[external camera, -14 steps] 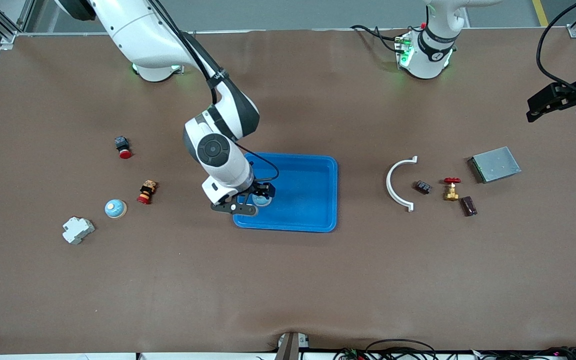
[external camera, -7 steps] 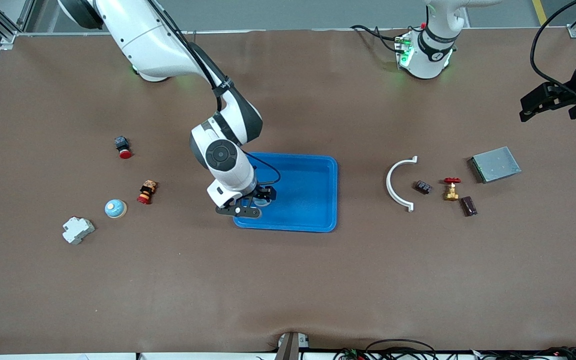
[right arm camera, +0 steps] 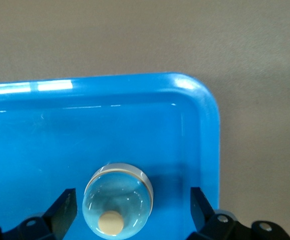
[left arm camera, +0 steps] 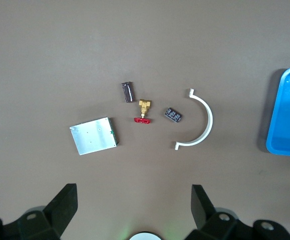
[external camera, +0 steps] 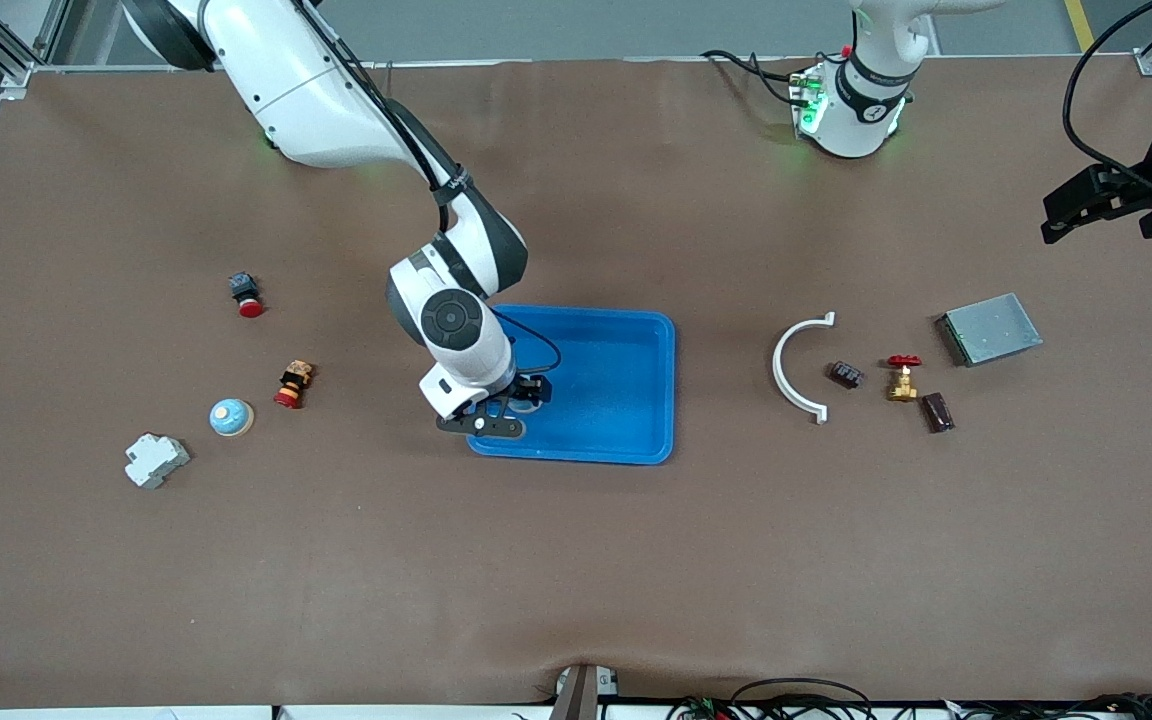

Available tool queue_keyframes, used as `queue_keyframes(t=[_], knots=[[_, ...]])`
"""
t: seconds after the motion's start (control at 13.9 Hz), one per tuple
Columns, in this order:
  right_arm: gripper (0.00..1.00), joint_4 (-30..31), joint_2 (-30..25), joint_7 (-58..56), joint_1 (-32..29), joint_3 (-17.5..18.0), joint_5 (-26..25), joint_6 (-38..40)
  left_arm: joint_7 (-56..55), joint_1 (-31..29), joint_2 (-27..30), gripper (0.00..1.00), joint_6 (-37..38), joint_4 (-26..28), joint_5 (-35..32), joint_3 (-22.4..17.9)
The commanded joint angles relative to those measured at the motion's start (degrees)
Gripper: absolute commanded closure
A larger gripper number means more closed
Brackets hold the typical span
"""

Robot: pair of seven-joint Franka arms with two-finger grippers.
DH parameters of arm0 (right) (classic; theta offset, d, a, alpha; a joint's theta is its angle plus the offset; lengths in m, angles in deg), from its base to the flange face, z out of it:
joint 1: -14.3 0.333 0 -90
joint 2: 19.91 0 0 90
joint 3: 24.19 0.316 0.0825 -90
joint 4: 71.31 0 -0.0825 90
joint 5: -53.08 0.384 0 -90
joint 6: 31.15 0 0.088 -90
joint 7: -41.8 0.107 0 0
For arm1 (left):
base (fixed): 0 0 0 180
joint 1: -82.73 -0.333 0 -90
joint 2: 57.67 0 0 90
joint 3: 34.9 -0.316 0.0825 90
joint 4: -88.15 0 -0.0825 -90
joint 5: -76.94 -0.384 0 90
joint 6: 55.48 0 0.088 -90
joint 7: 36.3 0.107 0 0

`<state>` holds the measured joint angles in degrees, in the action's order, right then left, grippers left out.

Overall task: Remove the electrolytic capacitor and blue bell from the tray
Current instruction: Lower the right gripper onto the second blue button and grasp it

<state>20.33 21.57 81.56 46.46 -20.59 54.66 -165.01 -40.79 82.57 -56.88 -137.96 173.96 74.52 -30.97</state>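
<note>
The right gripper (external camera: pixel 508 403) has slid a touch deeper over the tray (external camera: pixel 626 400) and dropped closer, its wrist now hanging over the tray's nine o'clock rim in the front view instead of just outside it. That puts its released jaws either side of the bell (right arm camera: pixel 118 205): the right wrist view shows the pale blue dome sitting between the two black fingers, neither one touching it yet. The bell has not budged. It sits on the tray floor in the seven o'clock corner, just beside the rim, so the grasp looks lined up but not made. A little more descent and a squeeze appear to be what is left before the lift. The tray holds nothing else in view. A dark capacitor (external camera: pixel 937 411) already lies out on the table at the tray's three o'clock, near the brass valve (external camera: pixel 902 378), so that half of the job looks done. Another bell (external camera: pixel 231 417) rests on the table out at nine o'clock. The left gripper (left arm camera: pixel 133 202) waits high over the left arm's end of the table, jaws spread and empty, having drifted only slightly.
</note>
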Motion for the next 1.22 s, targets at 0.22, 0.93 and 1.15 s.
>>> queue_keyframes(t=[0.22,0.93,1.15], knots=[[0.00,-1.7,2.4,0.8,1.8,-0.4,-0.8,-1.4,1.1,-0.3,1.0,0.00,0.7,0.2,1.7,0.1],[0.05,-1.7,4.0,0.7,2.9,-0.5,-0.8,-2.8,1.1,-0.2,1.5,0.00,1.8,0.3,1.6,0.1],[0.64,-1.7,4.0,0.4,2.8,-0.5,-0.8,-2.8,1.1,-0.2,1.4,0.00,1.8,0.4,1.7,0.1]])
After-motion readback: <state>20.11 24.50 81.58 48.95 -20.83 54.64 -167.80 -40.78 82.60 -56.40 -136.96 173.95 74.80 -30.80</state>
